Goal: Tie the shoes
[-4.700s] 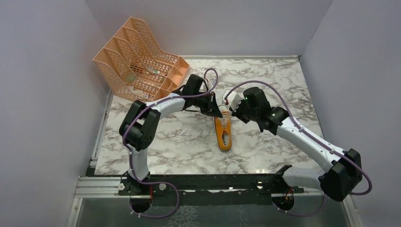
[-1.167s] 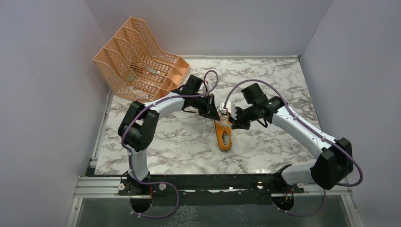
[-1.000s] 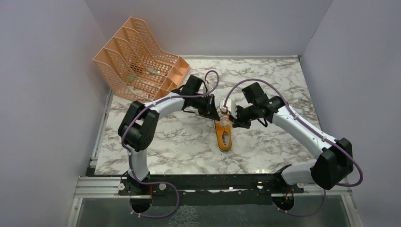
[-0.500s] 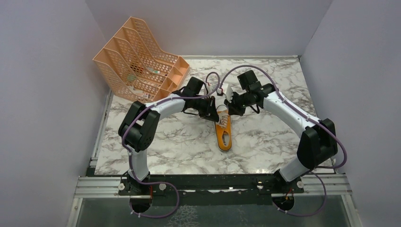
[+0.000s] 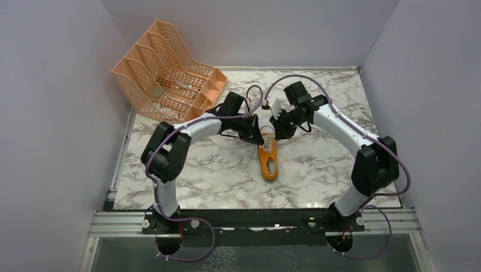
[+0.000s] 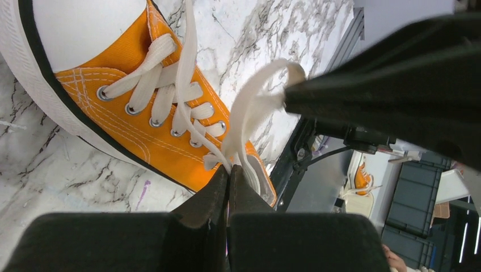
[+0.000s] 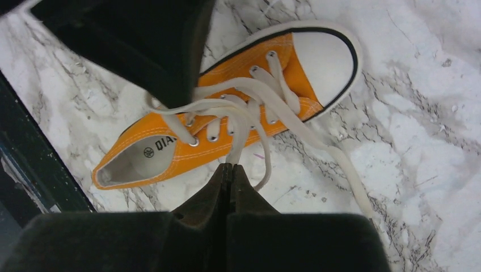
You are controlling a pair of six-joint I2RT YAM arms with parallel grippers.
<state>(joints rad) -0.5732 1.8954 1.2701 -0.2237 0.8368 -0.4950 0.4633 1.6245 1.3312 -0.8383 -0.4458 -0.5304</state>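
Marble tbl (image 5: 317,170): 1 shoe (image 5: 268,161), L gripper (image 6: 229,170), R gripper (image 7: 228,167) pinching laces (image 6: 187,68).

1. The sneaker (image 6: 122,59) has an upper of orange woven canvas, matt, with pale stitched seams
2. Its laces (image 6: 187,56) are flat white woven cloth, soft and matt
3. The toe cap (image 6: 85,22) is smooth white rubber with a faint sheen; the sole edge (image 6: 25,65) is white rubber, finely ribbed
4. The eyelets (image 6: 104,93) are small shiny metal rings
5. The left gripper (image 6: 230,170) and right gripper (image 7: 228,167) look like matt black plastic
6. The table (image 5: 317,164) is smooth, white with grey marble veining
7. The file rack (image 5: 164,68) is peach plastic lattice
8. The arms (image 5: 195,126) have glossy white shells and black joints
9. The rail (image 5: 113,224) is bare silvery metal
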